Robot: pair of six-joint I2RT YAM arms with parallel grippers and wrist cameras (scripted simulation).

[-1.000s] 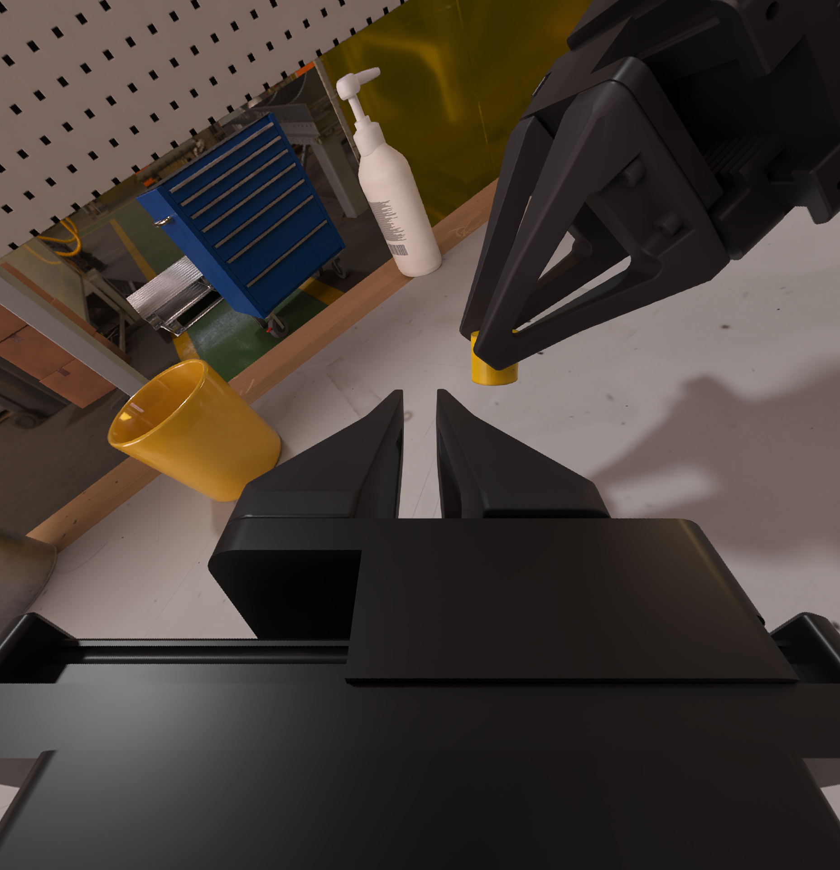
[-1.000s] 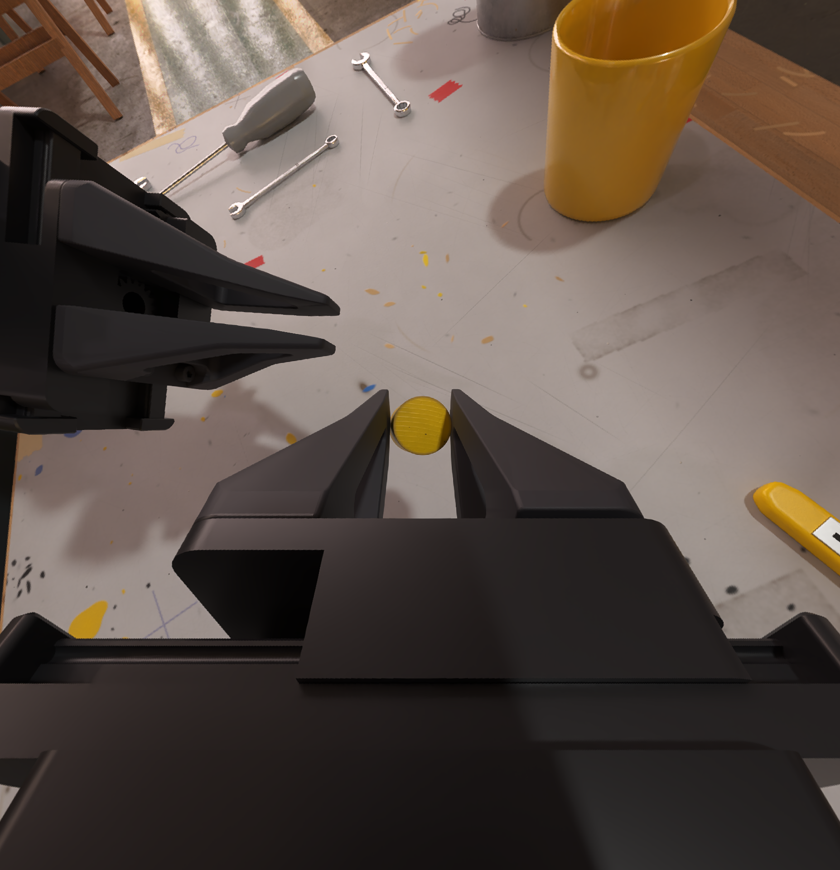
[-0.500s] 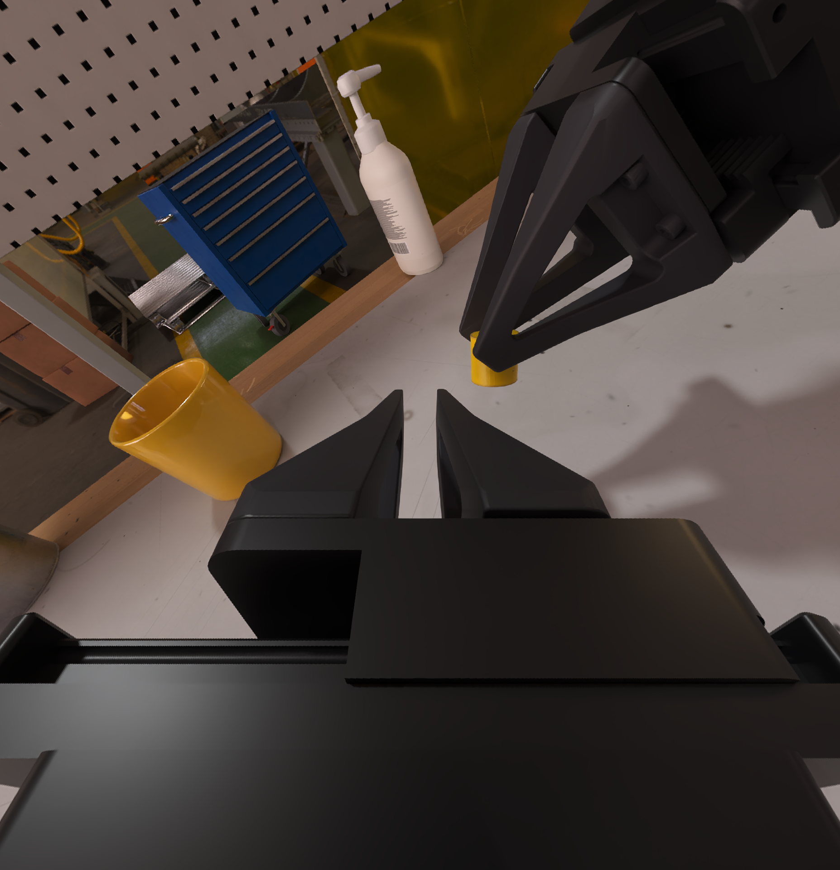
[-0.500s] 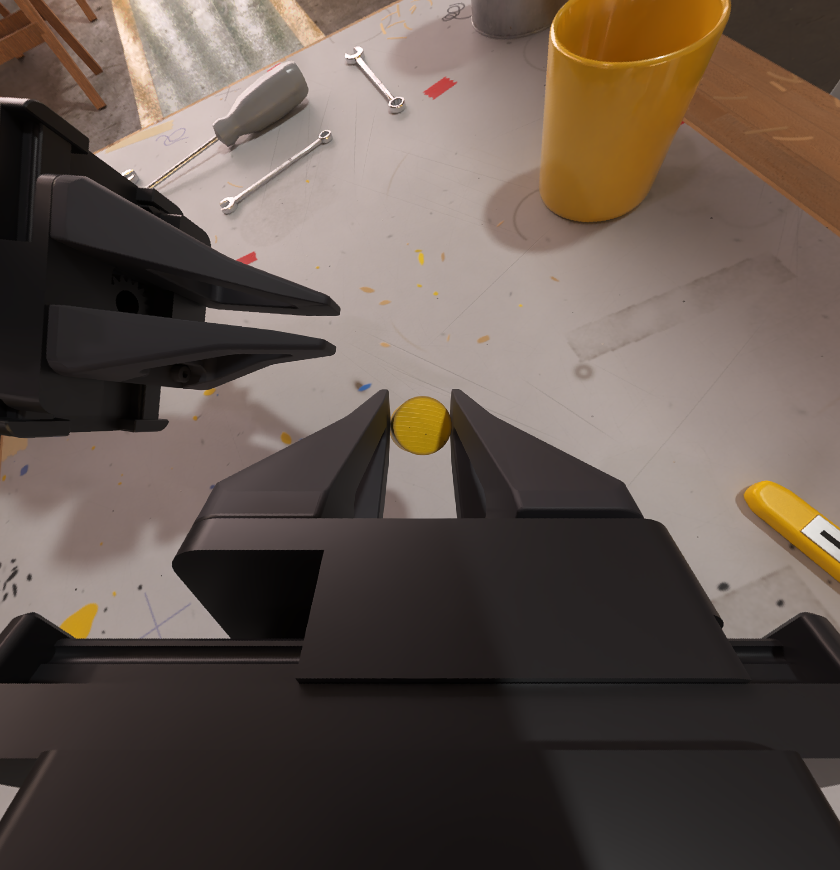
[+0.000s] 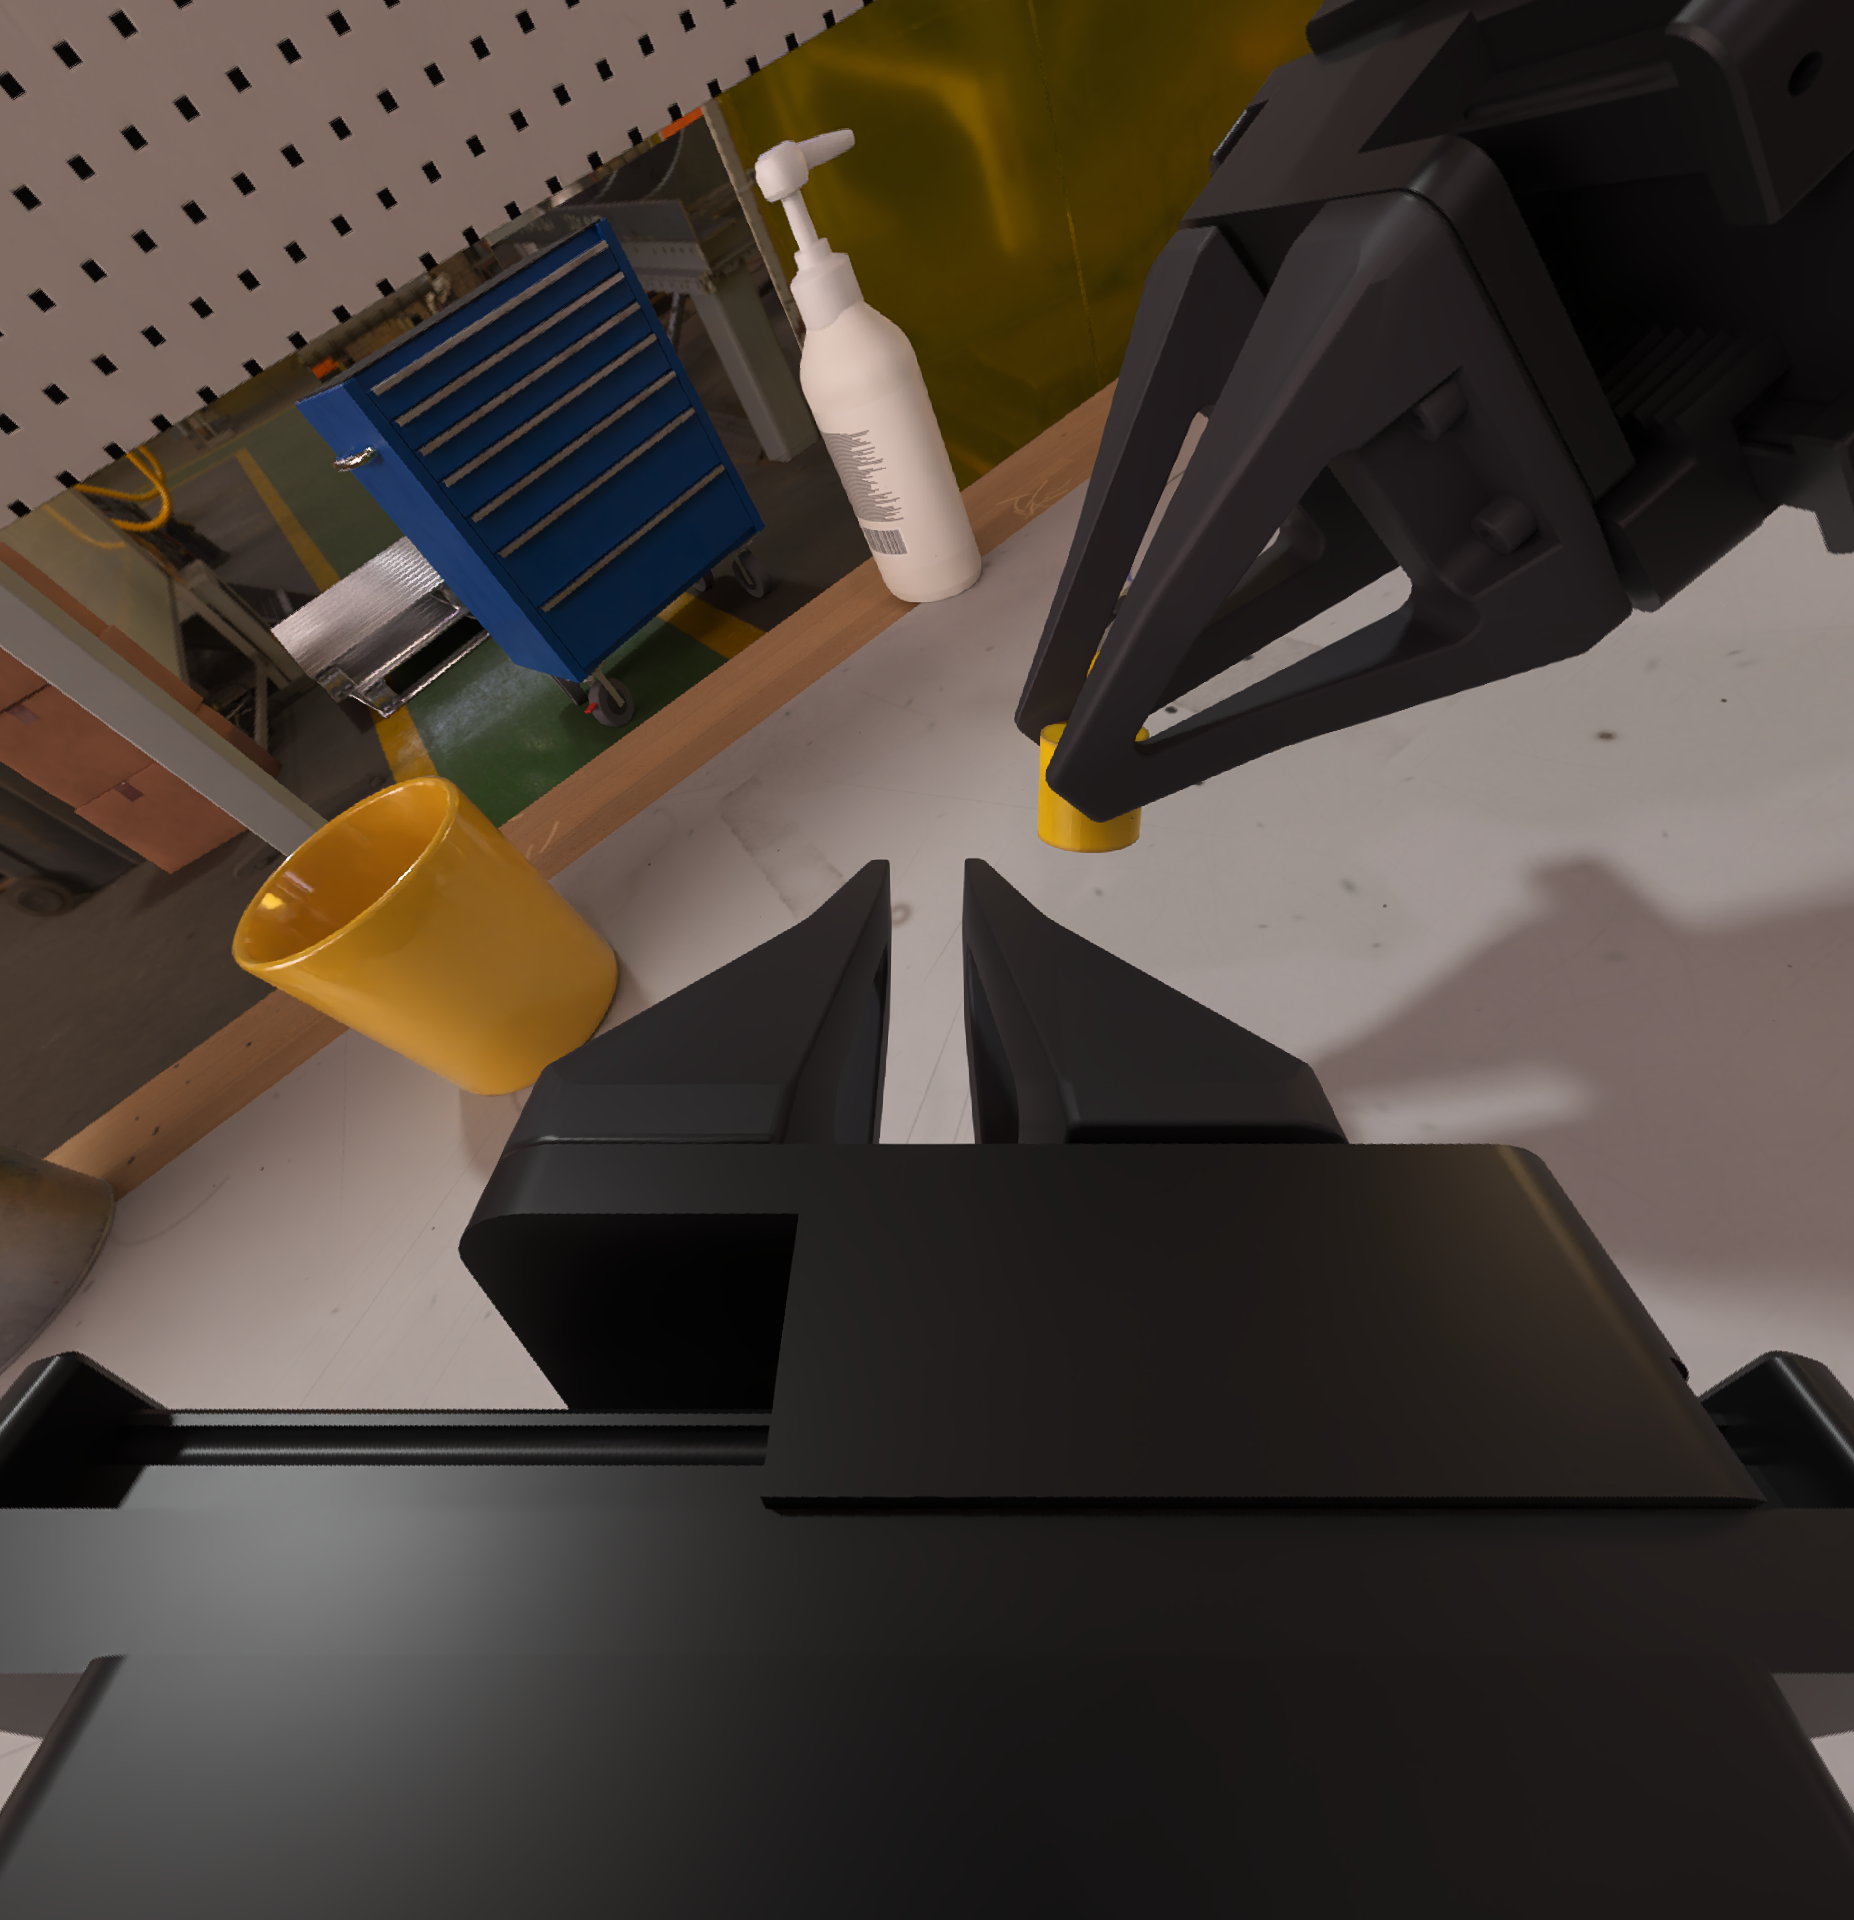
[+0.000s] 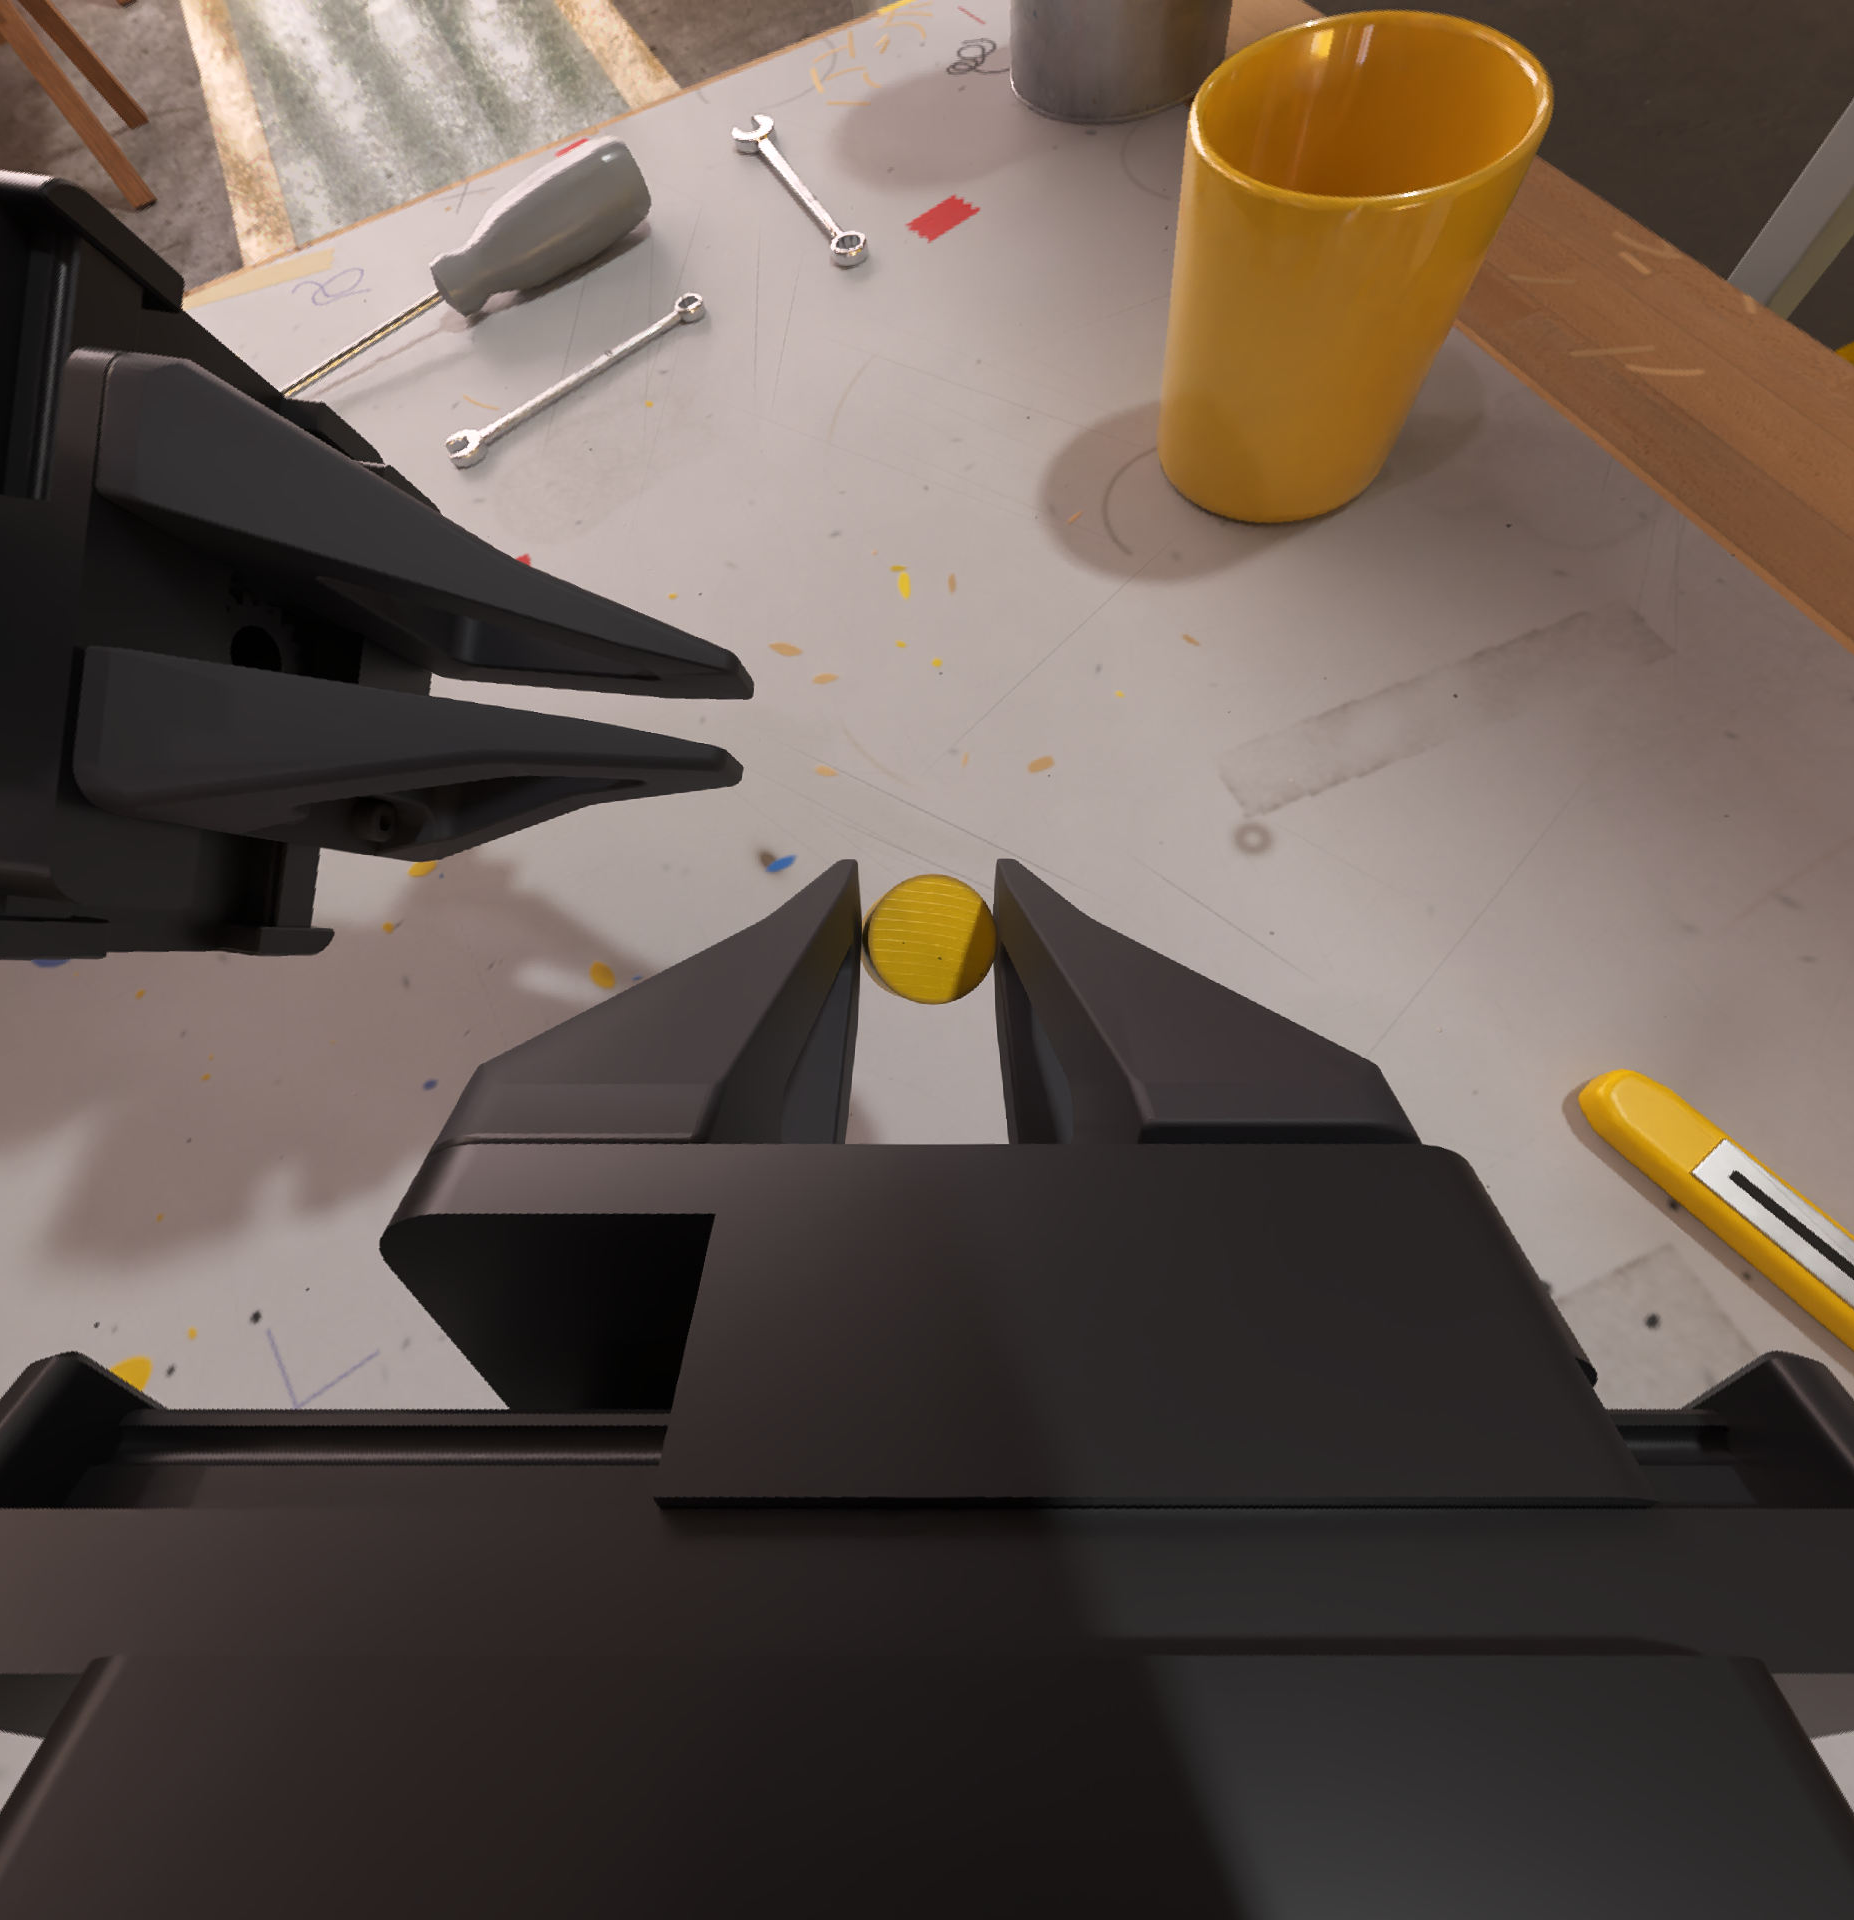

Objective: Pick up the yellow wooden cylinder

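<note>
The yellow wooden cylinder (image 6: 928,940) stands upright between the fingers of my right gripper (image 6: 928,868), which is shut on it. In the left wrist view the cylinder (image 5: 1087,826) sticks out below the right gripper's fingertips (image 5: 1094,779), at or just above the grey table; I cannot tell which. My left gripper (image 5: 925,864) is shut with a thin gap and holds nothing. It hovers a short way in front of the cylinder. In the right wrist view the left gripper (image 6: 741,727) points in from the left.
A yellow cup (image 6: 1338,270) stands at the back right near the wooden table edge (image 6: 1681,374). A screwdriver (image 6: 538,223), two spanners (image 6: 580,379), a metal can (image 6: 1110,52) and a yellow utility knife (image 6: 1754,1205) lie around. A white pump bottle (image 5: 881,447) stands at the edge.
In the right wrist view the cup, tools and knife have slid a little towards the left and centre. The right gripper's hold on the cylinder is unchanged. The left gripper has hardly moved.
</note>
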